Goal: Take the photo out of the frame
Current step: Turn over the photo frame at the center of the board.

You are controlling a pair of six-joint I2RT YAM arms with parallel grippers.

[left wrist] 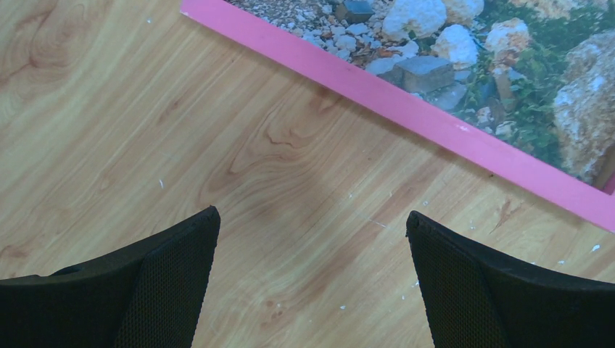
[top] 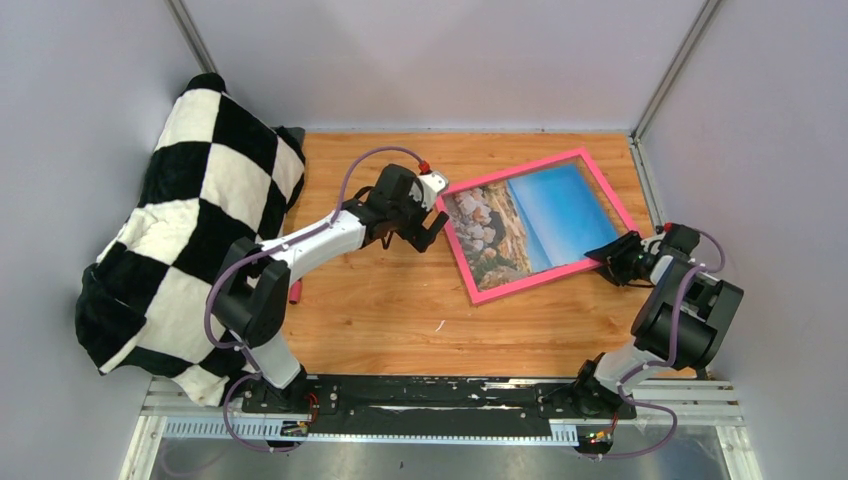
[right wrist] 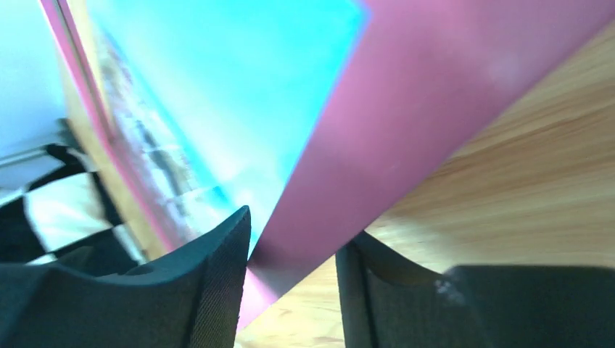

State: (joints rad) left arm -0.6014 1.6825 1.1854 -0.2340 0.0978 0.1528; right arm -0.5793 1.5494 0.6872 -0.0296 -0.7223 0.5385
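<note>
The frame (top: 520, 283), with its narrow pink border, lies askew on the right half of the wooden table (top: 400, 320). The photo (top: 530, 222) of rocks, sea and sky sits inside it. My left gripper (top: 432, 228) hovers open just off the frame's left edge. In the left wrist view the gripper (left wrist: 312, 221) has only bare wood between its fingers, with the pink edge (left wrist: 406, 109) and the stony part of the photo (left wrist: 464, 51) beyond. My right gripper (top: 612, 258) is at the frame's near right corner. Its fingers (right wrist: 294, 232) stand apart around the pink bar (right wrist: 435, 109). The photo's blue (right wrist: 239, 80) shows blurred behind.
A black-and-white checked blanket (top: 190, 230) is heaped over the table's left side. A small red object (top: 296, 292) lies next to the left arm. Grey walls close in the table at the back and on the right, near the frame's far corner.
</note>
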